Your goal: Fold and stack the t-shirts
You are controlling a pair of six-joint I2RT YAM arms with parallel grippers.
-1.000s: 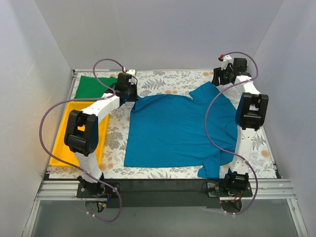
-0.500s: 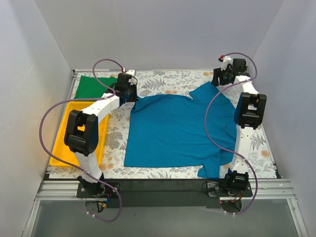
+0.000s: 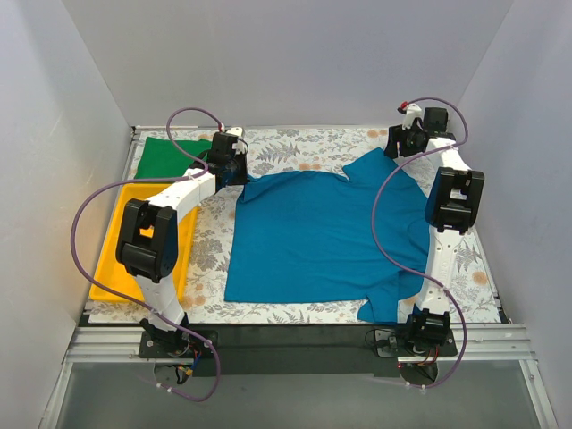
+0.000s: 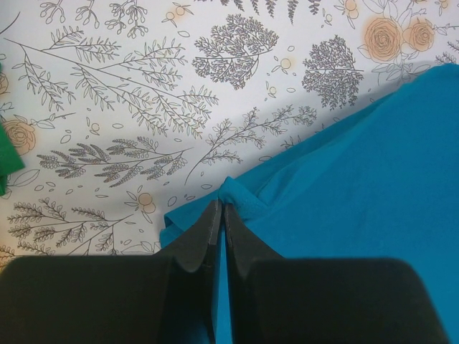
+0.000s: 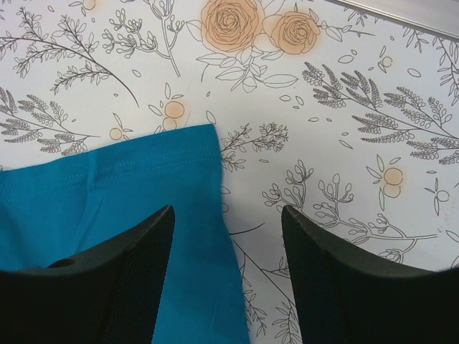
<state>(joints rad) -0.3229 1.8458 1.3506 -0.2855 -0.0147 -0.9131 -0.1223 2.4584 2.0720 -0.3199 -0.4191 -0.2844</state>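
1. teal-blue t-shirt (image 3: pixel 322 237) lies spread out and unfolded across the middle of the floral table cover (image 3: pixel 295 147), between the two arms. one sleeve points to the far side and the other to the near right edge.
2. green t-shirt (image 3: pixel 168 156) sits in the far left corner as a flat rectangle, partly hidden behind the left arm and well apart from the teal one. in the left wrist view only a sliver of it shows, at the left border.
3. yellow tray (image 3: pixel 114 246) rests along the left edge of the table, just nearer than the green t-shirt, with the left arm reaching over it.
4. left gripper (image 4: pixel 219 209) is clenched at the far left corner of the teal-blue t-shirt. its dark fingers (image 4: pixel 204 240) are pressed together, and a small raised pinch of teal fabric is caught at their tips - the cloth puckers into a little ridge there.
5. right gripper (image 5: pixel 226 215) is released, jaws standing wide apart, and it grasps nothing. it hangs over the far right sleeve end - one finger is above the stitched teal edge, the other above bare floral cover just beside it.
6. whether the right fingertips touch the cloth cannot be told from these views.
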